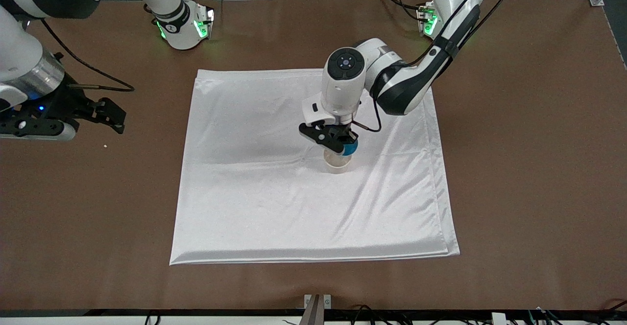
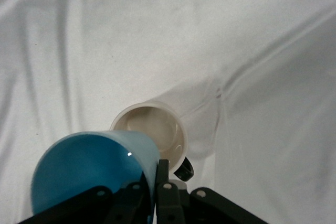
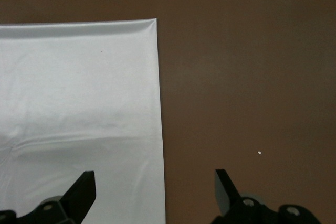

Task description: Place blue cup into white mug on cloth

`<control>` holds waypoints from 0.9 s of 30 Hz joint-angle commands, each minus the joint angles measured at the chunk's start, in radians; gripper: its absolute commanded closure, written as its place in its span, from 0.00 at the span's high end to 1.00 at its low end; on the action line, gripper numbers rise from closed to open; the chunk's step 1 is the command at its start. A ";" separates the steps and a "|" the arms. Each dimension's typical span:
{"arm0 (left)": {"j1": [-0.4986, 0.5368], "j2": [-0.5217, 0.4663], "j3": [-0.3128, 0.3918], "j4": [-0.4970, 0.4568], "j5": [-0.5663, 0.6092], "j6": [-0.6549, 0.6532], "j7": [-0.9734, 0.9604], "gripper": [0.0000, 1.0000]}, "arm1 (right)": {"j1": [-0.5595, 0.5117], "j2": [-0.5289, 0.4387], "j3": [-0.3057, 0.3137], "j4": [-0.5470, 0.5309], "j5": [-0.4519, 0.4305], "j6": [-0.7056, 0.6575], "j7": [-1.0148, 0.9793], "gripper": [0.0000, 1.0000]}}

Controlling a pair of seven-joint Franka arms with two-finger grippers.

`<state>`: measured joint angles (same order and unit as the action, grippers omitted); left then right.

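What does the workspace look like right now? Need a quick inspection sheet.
Surface: brown table, one small white speck toward the right arm's end.
Job's things: creased cloth flat; white mug upright on it, empty; blue cup held over the mug, not in.
Clutter: nothing seen.
Grippers: left gripper shut on the cup's rim; right gripper open, moving over bare table.
Cables: black leads along both arms.
Surroundings: cluttered gear past the table's edges.

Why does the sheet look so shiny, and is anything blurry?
Front view: the cloth gleams along its creases, and the left pincer shadows the white mug. Left wrist view: the blue cup looms large and soft-edged. Right wrist view: even light, no glare.
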<state>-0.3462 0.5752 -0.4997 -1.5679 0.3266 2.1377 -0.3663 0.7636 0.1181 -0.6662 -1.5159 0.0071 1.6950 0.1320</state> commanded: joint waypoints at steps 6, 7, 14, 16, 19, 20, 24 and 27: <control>-0.053 0.067 0.047 0.035 0.043 0.044 -0.022 0.00 | -0.033 -0.091 0.000 -0.148 0.013 0.088 -0.054 1.00; -0.060 0.074 0.059 0.035 0.043 0.053 -0.022 0.00 | -0.033 -0.089 0.000 -0.150 0.013 0.086 -0.054 1.00; -0.161 0.097 0.173 0.037 0.038 0.122 -0.023 0.00 | -0.033 -0.081 0.000 -0.150 0.011 0.084 -0.054 1.00; -0.177 0.098 0.188 0.037 0.035 0.126 -0.036 0.00 | -0.033 -0.080 0.000 -0.148 0.011 0.084 -0.054 1.00; -0.178 0.103 0.190 0.037 0.035 0.126 -0.059 0.00 | -0.026 -0.080 0.000 -0.147 0.011 0.087 -0.054 1.00; -0.177 0.103 0.190 0.037 0.035 0.126 -0.059 0.11 | -0.030 -0.080 0.004 -0.148 0.013 0.089 -0.054 1.00; -0.177 0.100 0.190 0.035 0.035 0.126 -0.057 1.00 | -0.029 -0.078 0.005 -0.145 0.013 0.091 -0.054 1.00; -0.177 0.091 0.188 0.035 0.035 0.126 -0.059 1.00 | -0.038 -0.068 0.008 -0.144 0.013 0.092 -0.054 1.00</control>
<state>-0.5137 0.6670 -0.3204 -1.5536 0.3341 2.2622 -0.3958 0.7299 0.0648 -0.6636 -1.6423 0.0130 1.7742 0.0856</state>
